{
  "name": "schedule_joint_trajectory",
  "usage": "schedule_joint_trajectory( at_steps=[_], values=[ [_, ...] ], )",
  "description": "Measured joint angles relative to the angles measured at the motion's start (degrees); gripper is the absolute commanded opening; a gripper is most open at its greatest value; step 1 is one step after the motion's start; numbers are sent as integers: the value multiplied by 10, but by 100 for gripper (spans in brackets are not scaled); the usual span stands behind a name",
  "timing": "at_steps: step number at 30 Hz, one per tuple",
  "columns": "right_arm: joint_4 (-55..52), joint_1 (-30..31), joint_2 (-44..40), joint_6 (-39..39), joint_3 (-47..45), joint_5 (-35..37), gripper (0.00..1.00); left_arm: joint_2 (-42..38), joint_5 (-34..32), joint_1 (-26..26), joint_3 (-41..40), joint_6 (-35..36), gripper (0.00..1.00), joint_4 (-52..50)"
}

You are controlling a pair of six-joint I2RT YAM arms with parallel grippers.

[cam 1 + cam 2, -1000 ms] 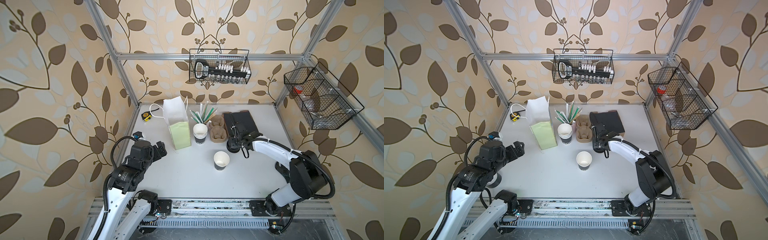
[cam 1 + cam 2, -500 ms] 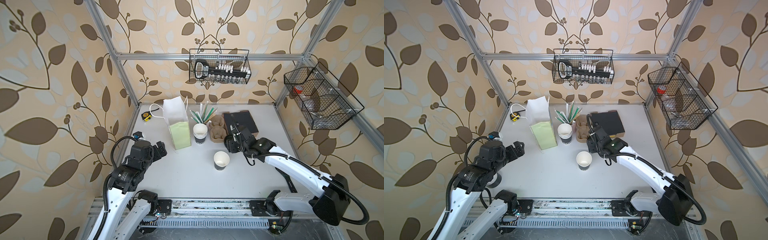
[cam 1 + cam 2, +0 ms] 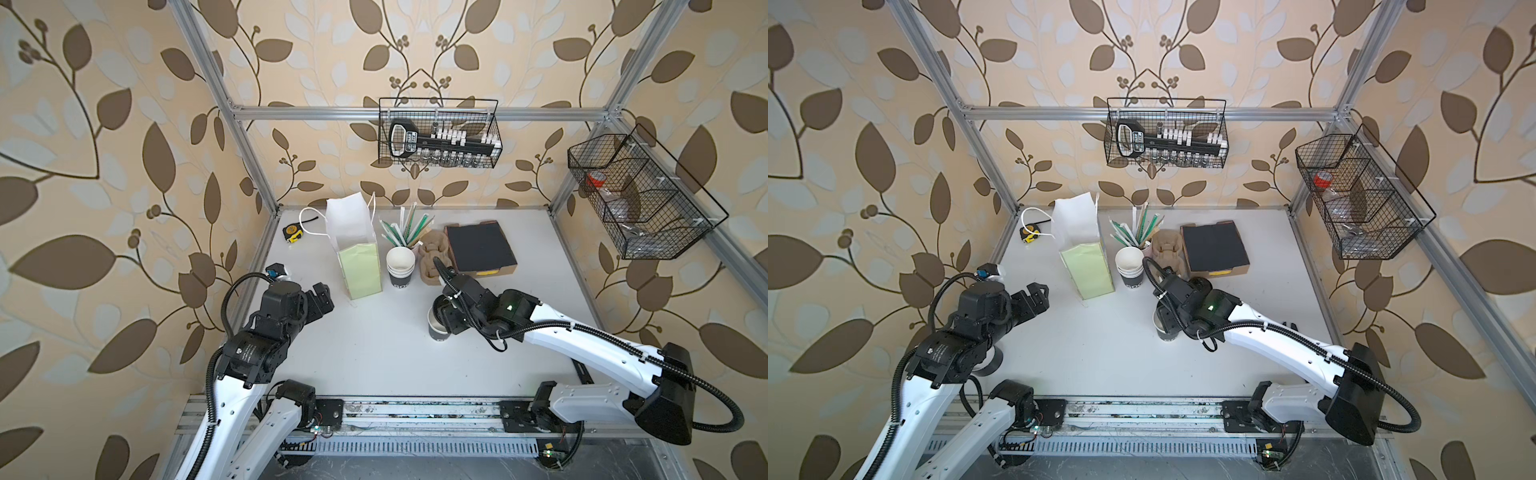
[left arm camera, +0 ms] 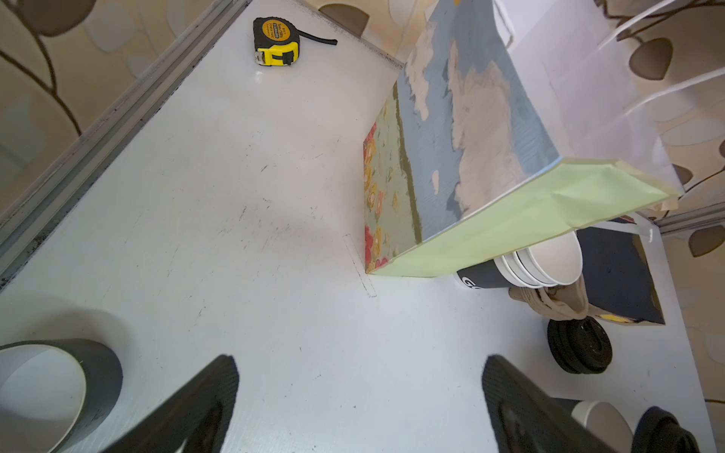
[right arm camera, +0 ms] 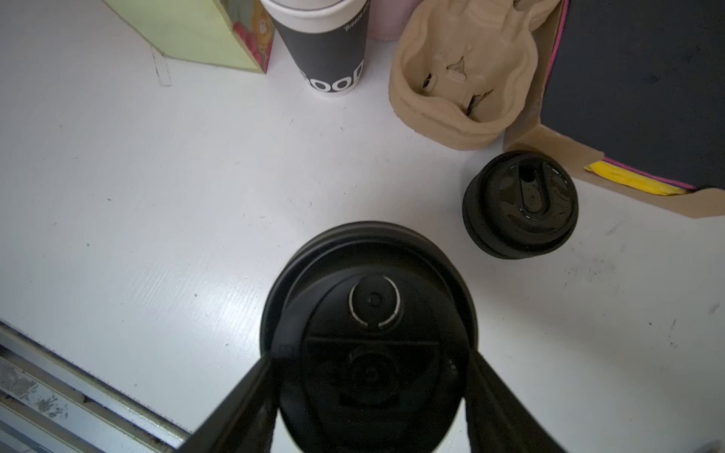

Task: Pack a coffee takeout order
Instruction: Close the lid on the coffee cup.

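Note:
A black paper cup [image 3: 437,332] [image 3: 1165,333] stands mid-table. My right gripper [image 3: 443,318] [image 5: 370,364] hovers right over it, shut on a round black lid [image 5: 368,313] that covers most of the cup's mouth. I cannot tell whether lid and rim touch. The tan pulp carrier [image 3: 433,258] [image 5: 463,78] sits behind, beside a cardboard box with the dark sheet [image 3: 480,245] [image 5: 635,86] on top. My left gripper [image 3: 322,296] [image 4: 359,392] stays open and empty above bare table at the left.
A stack of spare lids [image 5: 520,204] [image 4: 578,345] lies by the box corner. A stack of cups [image 3: 400,266], straws [image 3: 405,228], an open paper bag [image 3: 357,253] and a tape measure [image 3: 292,233] line the back. A black paper cup stands by the left arm.
My right arm has swung from the lid stack by the box to above the cup, carrying a lid. The left arm has not moved.

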Motion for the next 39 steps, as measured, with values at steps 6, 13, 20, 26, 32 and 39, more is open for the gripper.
schedule_joint_trajectory(
  at_steps=[6, 13, 20, 26, 32, 39],
  values=[
    [-7, 10, 31, 0, 0, -1, 63, 0, 0, 0, 0, 0, 99, 0],
    [-14, 10, 45, -2, 20, 0, 63, 0, 0, 0, 0, 0, 99, 0],
    [-21, 10, 66, -5, 31, -1, 64, 0, 0, 0, 0, 0, 99, 0],
    [-32, 10, 71, -7, 35, -1, 64, 0, 0, 0, 0, 0, 99, 0],
    [-32, -3, 75, -15, 36, -16, 64, 0, 0, 0, 0, 0, 99, 0],
    [-23, -18, 81, -23, 35, -41, 64, 0, 0, 0, 0, 0, 99, 0]
  ],
)
